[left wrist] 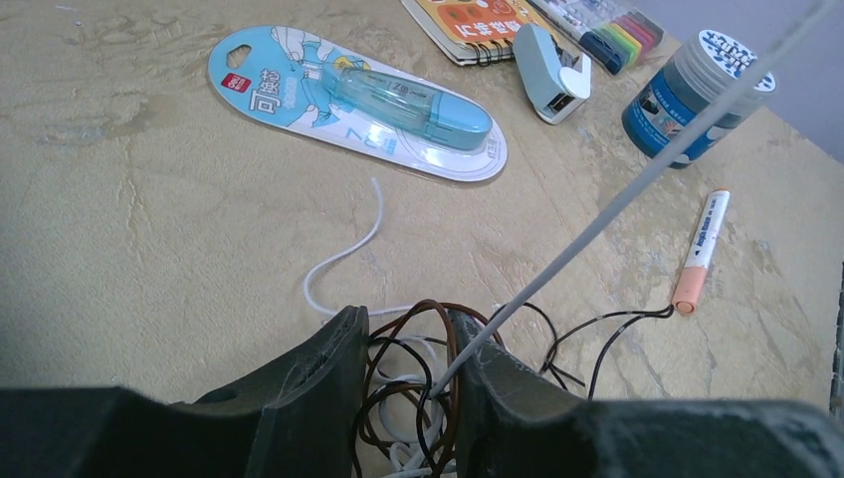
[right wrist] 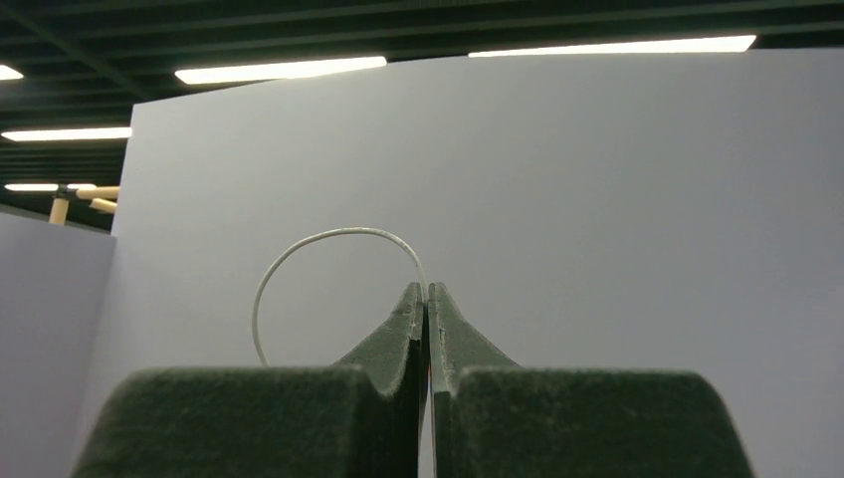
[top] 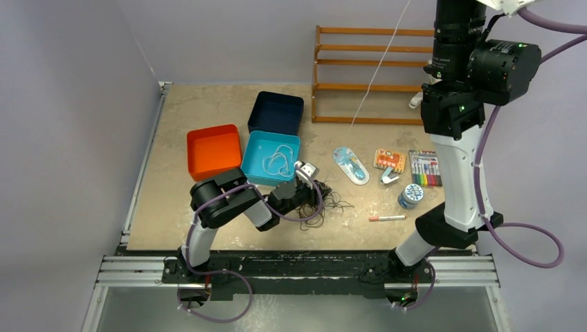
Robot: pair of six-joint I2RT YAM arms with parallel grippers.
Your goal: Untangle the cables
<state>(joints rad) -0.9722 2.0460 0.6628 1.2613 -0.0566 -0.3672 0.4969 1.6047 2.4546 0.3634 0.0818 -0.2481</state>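
The cables (top: 325, 202) are a tangle of dark brown, black and white wires on the table, in front of the teal box. My left gripper (top: 302, 196) is down on the tangle. In the left wrist view its jaws (left wrist: 403, 344) stand narrowly apart with brown, black and white loops (left wrist: 413, 373) bunched between them. One white cable (left wrist: 637, 189) runs taut from between these jaws up to the right, and it shows in the top view (top: 379, 66). My right gripper (right wrist: 426, 289) is raised high and is shut on this white cable (right wrist: 299, 244), whose end curls over the fingertips.
An orange box (top: 213, 151), a dark blue box (top: 276, 112) and a teal box (top: 257, 155) holding a coiled white cable stand at the back left. A wooden rack (top: 367, 75) stands behind. A correction tape pack (top: 350, 164), notebook (top: 390, 159), stapler (top: 389, 178), markers (top: 425, 168), jar (top: 411, 196) and pen (top: 386, 218) lie to the right.
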